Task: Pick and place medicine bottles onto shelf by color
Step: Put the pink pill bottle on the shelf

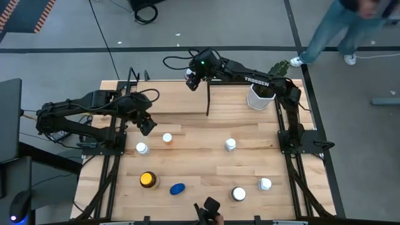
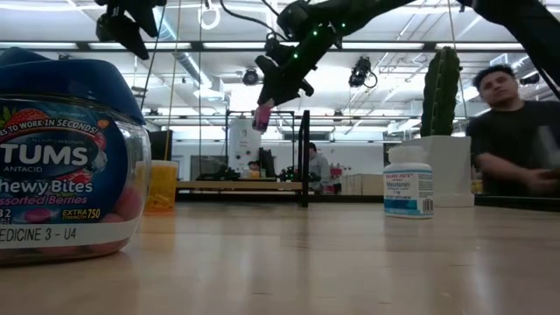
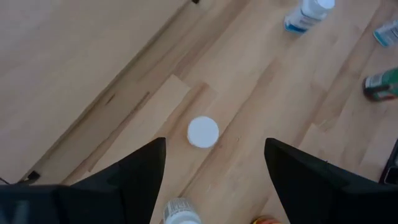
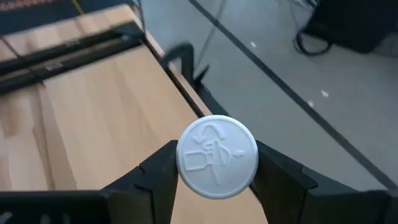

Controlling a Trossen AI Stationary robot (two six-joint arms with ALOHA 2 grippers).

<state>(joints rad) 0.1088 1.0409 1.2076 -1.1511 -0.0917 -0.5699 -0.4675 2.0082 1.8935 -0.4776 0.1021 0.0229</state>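
Wooden tabletop [image 1: 206, 164] with bottles scattered — shelf [image 1: 169, 100] at the back.
A white-capped bottle [image 4: 217, 156] is pinched in the right tool [image 1: 191, 79] above the shelf's far edge; the left tool [image 1: 147, 125] is held spread over a white cap [image 3: 203, 132].

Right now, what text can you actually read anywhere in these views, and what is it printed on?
"TUMS", "ANTACID", "Chewy Bites", "Assorted Berries", "EXTRA", "750": blue-lidded jar.
"MEDICINE 3 - U4": sticker on that jar.
"TROSSEN": right arm.
White bottle: label reads "Melatonin".
Cap in the right gripper: embossed symbols only.
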